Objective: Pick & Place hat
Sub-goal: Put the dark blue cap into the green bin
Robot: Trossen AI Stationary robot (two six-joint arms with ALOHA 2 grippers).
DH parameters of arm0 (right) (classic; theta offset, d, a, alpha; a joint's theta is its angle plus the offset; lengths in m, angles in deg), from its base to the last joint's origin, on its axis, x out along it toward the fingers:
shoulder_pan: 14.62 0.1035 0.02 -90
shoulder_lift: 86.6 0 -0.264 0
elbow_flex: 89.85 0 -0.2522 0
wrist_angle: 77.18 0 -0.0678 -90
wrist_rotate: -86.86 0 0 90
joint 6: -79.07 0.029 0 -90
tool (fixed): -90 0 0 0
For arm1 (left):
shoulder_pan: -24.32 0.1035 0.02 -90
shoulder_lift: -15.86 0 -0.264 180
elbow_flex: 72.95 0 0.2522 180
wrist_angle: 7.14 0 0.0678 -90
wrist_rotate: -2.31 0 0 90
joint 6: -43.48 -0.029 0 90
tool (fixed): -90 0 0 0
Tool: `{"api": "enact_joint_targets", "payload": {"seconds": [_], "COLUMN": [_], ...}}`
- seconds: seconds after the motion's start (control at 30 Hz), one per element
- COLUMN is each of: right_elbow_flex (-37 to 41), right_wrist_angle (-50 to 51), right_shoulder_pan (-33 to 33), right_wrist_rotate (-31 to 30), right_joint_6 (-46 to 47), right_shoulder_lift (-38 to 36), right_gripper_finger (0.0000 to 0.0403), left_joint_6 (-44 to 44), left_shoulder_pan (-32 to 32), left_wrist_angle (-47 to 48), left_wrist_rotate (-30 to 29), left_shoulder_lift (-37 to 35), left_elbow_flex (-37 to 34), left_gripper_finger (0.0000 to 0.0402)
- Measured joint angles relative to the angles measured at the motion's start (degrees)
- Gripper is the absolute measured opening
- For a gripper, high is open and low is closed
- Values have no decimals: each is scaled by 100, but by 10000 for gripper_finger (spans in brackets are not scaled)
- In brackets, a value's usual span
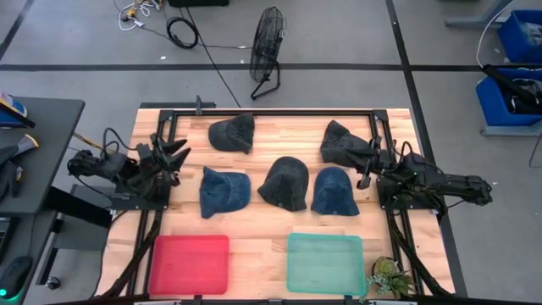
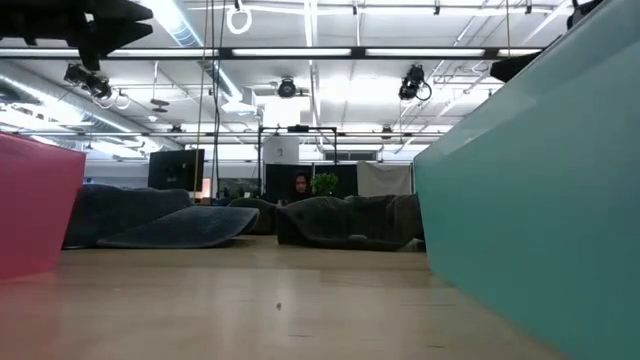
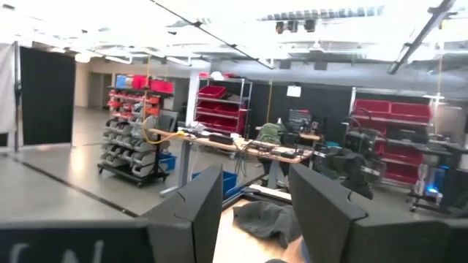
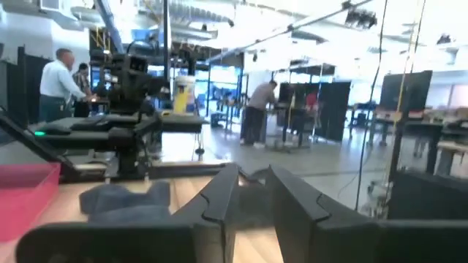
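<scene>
Left gripper point(image 1: 176, 158) is parked at 9 o'clock, fingers spread; five dark hats point(image 1: 285, 183) are laid mid-table; red tray point(image 1: 190, 263) and teal tray point(image 1: 325, 263) at 6; right gripper point(image 1: 370, 165), released, at 3

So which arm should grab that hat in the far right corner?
The right one, probably. The right gripper sits just beside that hat, fingers open. The left gripper waits across the table, nearer the other hats.
</scene>
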Motion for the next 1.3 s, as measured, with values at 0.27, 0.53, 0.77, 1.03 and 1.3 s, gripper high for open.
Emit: {"api": "enact_joint_targets", "payload": {"seconds": [0.27, 0.53, 0.77, 1.03, 1.3], "right_elbow_flex": [-1301, -2420, -2504, -2661, -2661], "right_wrist_angle": [1069, 3760, 4043, 4332, 4162], "right_shoulder_pan": [2, 7, 9, 11, 11], "right_wrist_rotate": [778, 492, 1691, 1425, 1345], "right_joint_6": [22, 1779, 2278, 2337, 2978], "right_shoulder_lift": [1014, 3482, 5234, 6027, 6018], "right_gripper_finger": [163, 240, 227, 214, 87], "left_joint_6": [159, 410, 416, 414, 416], "left_shoulder_pan": [0, 0, 37, 37, 37], "left_wrist_angle": [21, 37, 20, 29, 38], "left_wrist_rotate": [-388, -525, -523, -523, -523], "left_shoulder_lift": [892, 2108, 2656, 2824, 2820], "left_elbow_flex": [525, 869, 1019, 1021, 1021], "left_gripper_finger": [158, 156, 156, 156, 156]}}
